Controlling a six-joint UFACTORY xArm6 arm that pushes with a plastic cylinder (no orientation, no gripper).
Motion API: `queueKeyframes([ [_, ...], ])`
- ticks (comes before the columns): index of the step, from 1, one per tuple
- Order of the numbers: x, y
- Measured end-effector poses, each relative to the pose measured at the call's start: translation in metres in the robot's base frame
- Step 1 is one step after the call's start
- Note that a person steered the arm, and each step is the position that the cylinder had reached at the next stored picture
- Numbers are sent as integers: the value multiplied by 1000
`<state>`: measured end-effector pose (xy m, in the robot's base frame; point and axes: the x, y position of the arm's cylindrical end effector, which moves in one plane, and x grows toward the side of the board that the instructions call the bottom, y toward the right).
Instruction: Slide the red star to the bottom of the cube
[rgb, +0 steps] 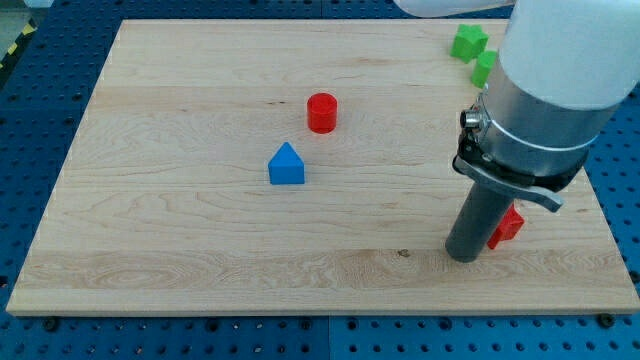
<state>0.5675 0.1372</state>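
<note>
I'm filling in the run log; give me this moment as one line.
tip touching red star at its left | blue block centre | red cylinder above it | green blocks top right

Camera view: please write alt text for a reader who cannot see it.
My tip rests at the board's lower right, just left of a half-hidden red block. A blue house-shaped block and a red cylinder sit near the centre; two green blocks lie at top right.

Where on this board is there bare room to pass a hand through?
The board's whole left side is bare, as is the bottom strip below the blue block and red cylinder. It's crowded at the right: green blocks up top, my tip beside the red star.
</note>
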Motion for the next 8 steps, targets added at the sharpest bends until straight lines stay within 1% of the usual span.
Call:
queueKeyframes([
  [2, -17, 9],
  [8, -15, 99],
])
